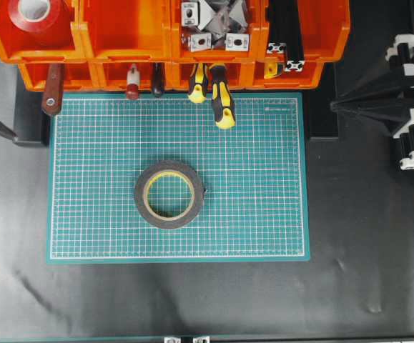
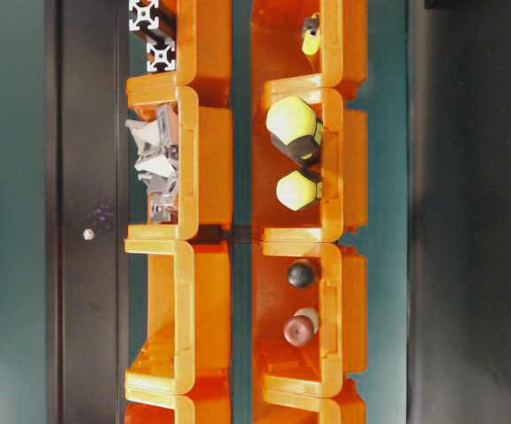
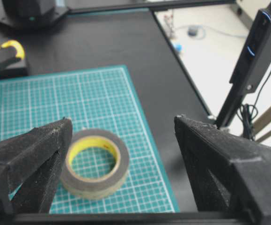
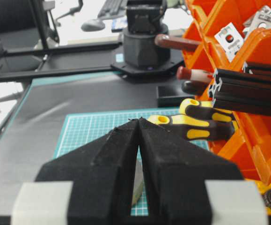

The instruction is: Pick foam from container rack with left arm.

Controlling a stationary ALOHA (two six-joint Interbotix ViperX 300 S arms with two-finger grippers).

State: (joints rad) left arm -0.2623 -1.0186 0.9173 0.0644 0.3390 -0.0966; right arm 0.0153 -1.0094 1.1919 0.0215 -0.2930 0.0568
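The foam roll (image 1: 143, 194), a black ring with a yellowish liner, lies flat in the middle of the green cutting mat (image 1: 264, 179), well clear of the orange container rack (image 1: 121, 36) at the back. My left gripper (image 1: 3, 163) is at the left edge of the overhead view, open and empty. In the left wrist view its fingers stand wide apart (image 3: 123, 121), and the foam (image 3: 93, 187) lies on the mat ahead of them, close to the left finger. My right gripper (image 1: 333, 106) is shut and empty at the right, also seen in its wrist view (image 4: 139, 121).
The rack's bins hold a red tape roll (image 1: 38, 14), metal brackets (image 1: 210, 25), black extrusions (image 1: 285, 28) and tools. Yellow-black handles (image 1: 221, 96) and a brown handle (image 1: 52, 93) stick out over the mat's back edge. Black table surface surrounds the mat.
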